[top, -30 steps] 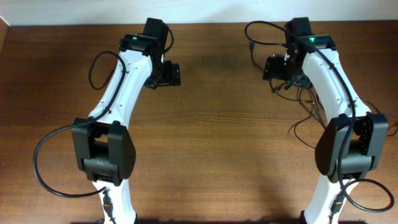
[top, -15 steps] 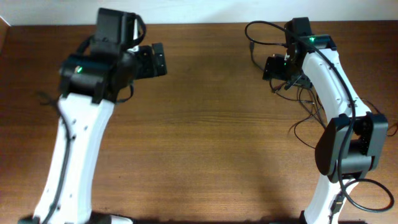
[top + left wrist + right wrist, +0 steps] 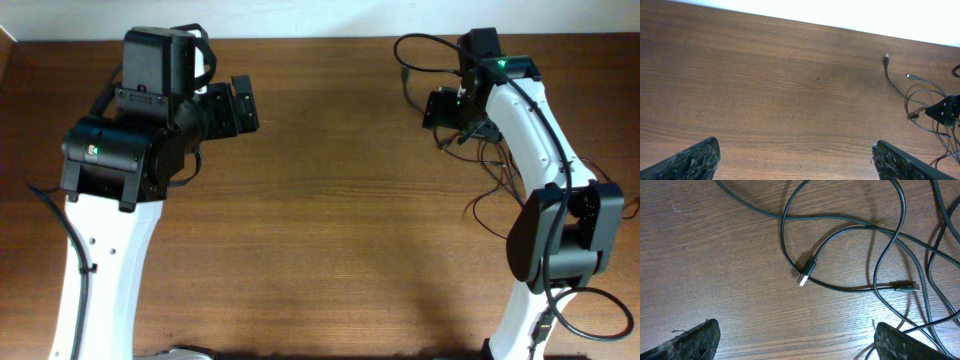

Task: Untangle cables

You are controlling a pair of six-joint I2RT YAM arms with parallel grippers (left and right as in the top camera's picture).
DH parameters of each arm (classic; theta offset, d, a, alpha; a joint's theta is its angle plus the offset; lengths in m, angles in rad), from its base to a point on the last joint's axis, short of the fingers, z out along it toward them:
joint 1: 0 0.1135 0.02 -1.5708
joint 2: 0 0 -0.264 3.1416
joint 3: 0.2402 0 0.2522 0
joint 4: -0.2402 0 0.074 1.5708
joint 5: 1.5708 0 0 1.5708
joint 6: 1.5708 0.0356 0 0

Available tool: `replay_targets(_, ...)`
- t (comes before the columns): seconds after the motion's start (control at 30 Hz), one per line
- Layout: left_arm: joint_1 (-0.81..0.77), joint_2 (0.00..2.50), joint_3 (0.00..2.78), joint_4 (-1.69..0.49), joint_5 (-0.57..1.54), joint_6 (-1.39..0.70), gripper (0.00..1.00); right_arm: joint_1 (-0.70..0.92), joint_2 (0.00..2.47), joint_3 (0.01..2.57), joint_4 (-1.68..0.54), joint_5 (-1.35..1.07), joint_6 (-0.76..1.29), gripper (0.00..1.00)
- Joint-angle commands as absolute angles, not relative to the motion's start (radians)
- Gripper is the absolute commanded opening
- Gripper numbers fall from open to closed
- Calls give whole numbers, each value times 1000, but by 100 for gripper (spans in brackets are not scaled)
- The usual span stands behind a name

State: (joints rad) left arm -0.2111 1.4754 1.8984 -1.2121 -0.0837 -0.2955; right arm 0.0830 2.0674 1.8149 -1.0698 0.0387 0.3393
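Note:
The cables (image 3: 497, 178) are thin black cords sprawled in loose loops on the wooden table at the right, beside and under my right arm. In the right wrist view they loop over the wood (image 3: 875, 240), with a USB plug end (image 3: 807, 273) and a smaller plug (image 3: 905, 286) lying free. My right gripper (image 3: 441, 108) hovers over them, open and empty (image 3: 795, 340). My left gripper (image 3: 240, 105) is open and empty (image 3: 795, 160), raised at the far left, well away from the cables, which show far right in its view (image 3: 922, 97).
The thicker black wires of the arms loop near the right arm's wrist (image 3: 415, 55) and at the bases (image 3: 590, 320). The table's far edge meets a white wall (image 3: 840, 15). The brown wooden tabletop (image 3: 340, 200) spreads between the two arms.
My left arm has risen toward the camera and swung left, its gripper shifting a little left and back. The right arm and the cables have not moved.

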Motion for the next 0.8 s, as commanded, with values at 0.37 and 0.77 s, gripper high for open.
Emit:
replay_targets(0.37,-279,1451,1819,-1393,-136,-311,99,84,2070,1816,-1070,34,338,99)
replay_targets(0.77,-294,1193,981,-517,-96,-310,99,84,2070,1816,-1070,34,338,98)
